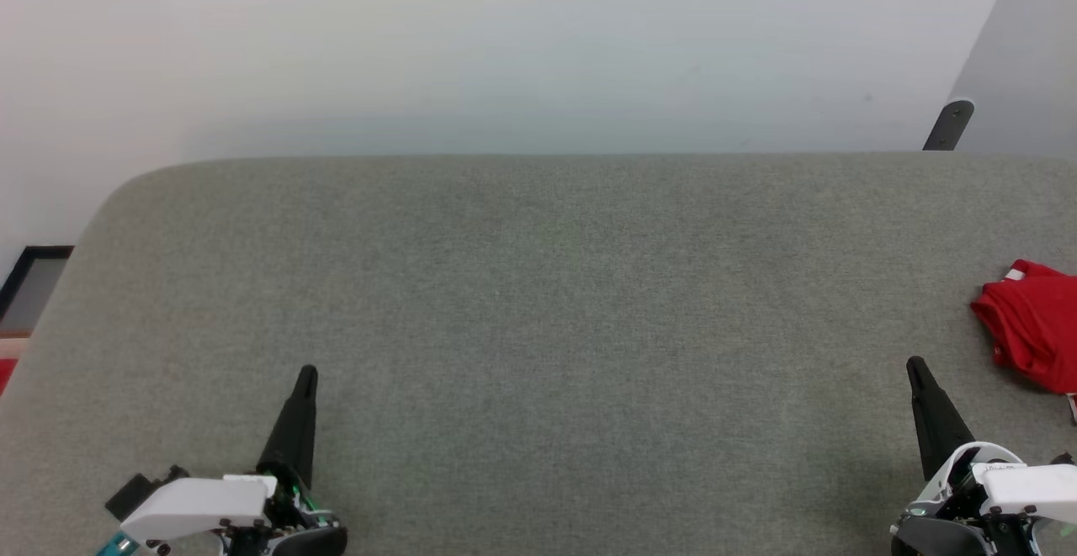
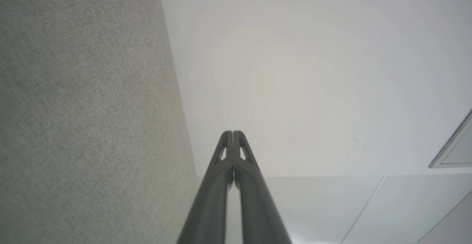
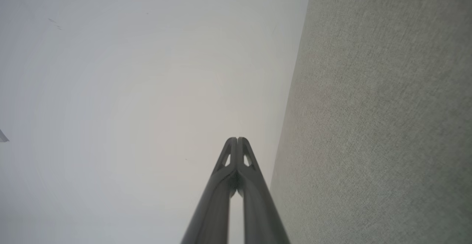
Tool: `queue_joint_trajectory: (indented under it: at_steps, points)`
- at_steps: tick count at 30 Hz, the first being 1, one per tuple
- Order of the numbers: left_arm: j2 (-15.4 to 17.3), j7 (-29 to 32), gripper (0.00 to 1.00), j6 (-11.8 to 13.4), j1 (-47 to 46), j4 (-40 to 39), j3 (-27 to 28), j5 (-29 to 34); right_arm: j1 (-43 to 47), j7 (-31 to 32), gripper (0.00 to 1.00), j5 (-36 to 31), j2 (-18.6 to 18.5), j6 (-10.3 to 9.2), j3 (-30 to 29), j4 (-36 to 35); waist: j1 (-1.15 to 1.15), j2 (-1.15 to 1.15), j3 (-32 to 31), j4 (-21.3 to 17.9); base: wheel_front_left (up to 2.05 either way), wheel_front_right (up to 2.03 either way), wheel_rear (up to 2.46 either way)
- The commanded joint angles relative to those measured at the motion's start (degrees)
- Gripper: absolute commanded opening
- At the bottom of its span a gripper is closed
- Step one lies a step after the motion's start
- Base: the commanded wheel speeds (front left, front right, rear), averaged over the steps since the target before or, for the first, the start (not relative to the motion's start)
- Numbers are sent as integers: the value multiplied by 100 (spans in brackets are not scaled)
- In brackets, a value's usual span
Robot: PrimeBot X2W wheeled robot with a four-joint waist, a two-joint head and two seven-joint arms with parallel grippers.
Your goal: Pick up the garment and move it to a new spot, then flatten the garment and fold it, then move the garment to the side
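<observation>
The garment (image 1: 1033, 323) lies crumpled at the right edge of the grey felt table (image 1: 538, 304) in the head view, red with a bit of white trim, partly cut off by the frame. My right gripper (image 1: 915, 366) stands shut at the lower right, a short way left of and nearer than the garment, not touching it. At the lower left my left gripper (image 1: 308, 372) is shut too, far from the garment. In the wrist views, the left gripper (image 2: 232, 132) and right gripper (image 3: 237, 139) have their fingertips pressed together, holding nothing.
A white wall rises behind the table's far edge. A dark table leg or bracket (image 1: 949, 124) stands at the back right by a pale panel. The table's left corner is rounded, with floor (image 1: 25, 287) beyond it.
</observation>
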Motion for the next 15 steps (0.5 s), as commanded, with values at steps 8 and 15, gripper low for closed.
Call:
queue_joint_trajectory:
  at_steps: [8, 15]
  points:
    - [-5, 12, 0, -29, -54, 5, 13, -18, -15, 2, 0, 28, 24, 2, 0, 0, 0, 0, 0, 0, 0, 0, 0]
    - [-5, 12, 0, -29, -54, 5, 13, -18, -15, 2, 0, 28, 23, 2, 0, 0, 0, 0, 0, 0, 0, 0, 0]
